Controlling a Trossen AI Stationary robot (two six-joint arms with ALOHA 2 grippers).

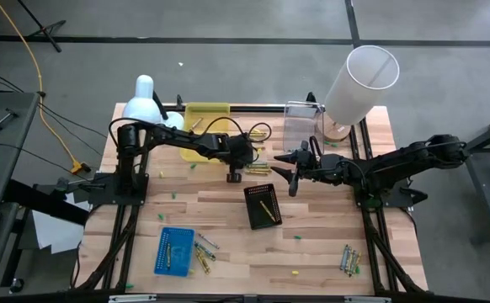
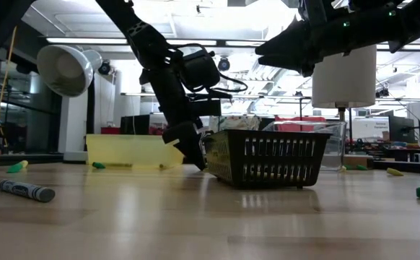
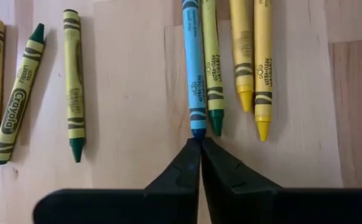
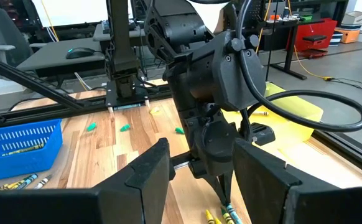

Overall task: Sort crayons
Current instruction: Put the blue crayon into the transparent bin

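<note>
In the left wrist view, crayons lie flat on the wooden table (image 3: 137, 93). A blue crayon (image 3: 194, 68) lies in a row with a green-tipped one (image 3: 211, 62) and two yellow ones (image 3: 263, 62), and three more (image 3: 75, 81) lie apart to one side. My left gripper (image 3: 199, 144) is shut at the blue crayon's tip, near the table's middle (image 1: 234, 175). My right gripper (image 1: 285, 172) hovers open just to its right, above the table, with nothing between its fingers (image 4: 199, 186). My left gripper meets the blue crayon's pointed tip (image 3: 198, 132), which runs in between the two shut fingertips and is partly hidden by them. The fingers slant down from above and lie along the crayon's line. The crayon lies flat on the table.
A black basket (image 1: 262, 206) stands near the table's middle. A blue basket (image 1: 173, 250) with loose crayons (image 1: 203, 248) beside it is at the near left. A yellow tray (image 1: 205, 126), a clear box (image 1: 302, 126), a lamp (image 1: 148, 101) and a white cylinder (image 1: 359, 80) stand at the back. More crayons (image 1: 348, 259) lie near right.
</note>
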